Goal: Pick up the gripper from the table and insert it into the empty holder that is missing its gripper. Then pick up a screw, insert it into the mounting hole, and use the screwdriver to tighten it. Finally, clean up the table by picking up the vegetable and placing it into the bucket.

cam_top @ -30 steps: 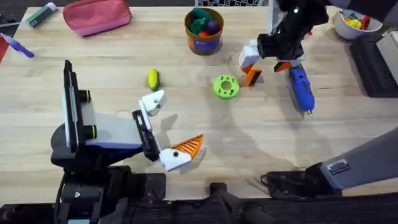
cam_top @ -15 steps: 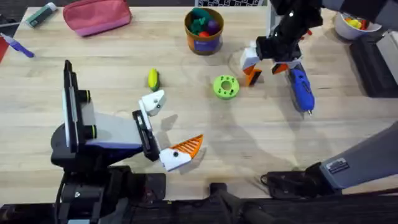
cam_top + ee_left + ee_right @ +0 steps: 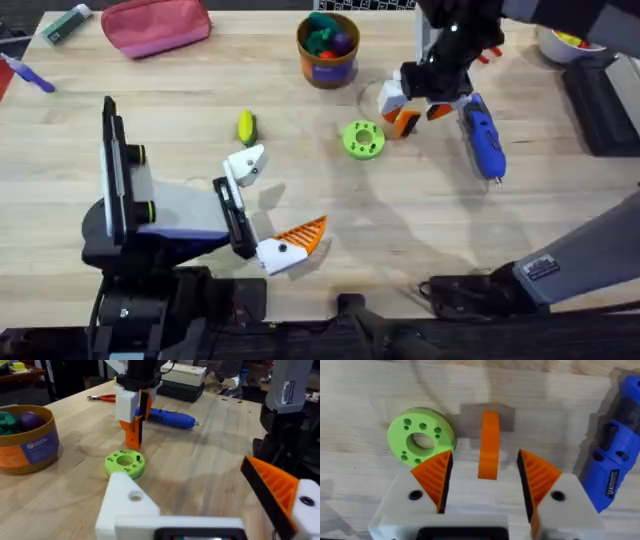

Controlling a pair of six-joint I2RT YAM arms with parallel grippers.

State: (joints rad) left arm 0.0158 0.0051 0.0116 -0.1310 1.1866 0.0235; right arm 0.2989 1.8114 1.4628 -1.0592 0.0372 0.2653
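Fingers of the right gripper (image 3: 485,477) stand apart, one orange pad on each side of the gripper (image 3: 489,445), which lies on the table (image 3: 400,220) between them, not touched. Beside it lie the green disc (image 3: 421,440) and the screwdriver (image 3: 615,460). From overhead most of the wedge is in plain view, while the wrist camera shows it whole. Left gripper (image 3: 260,215) is open and empty; its bare holder (image 3: 245,165) has no pad. The vegetable (image 3: 246,127) lies near it, the bucket (image 3: 328,48) farther back.
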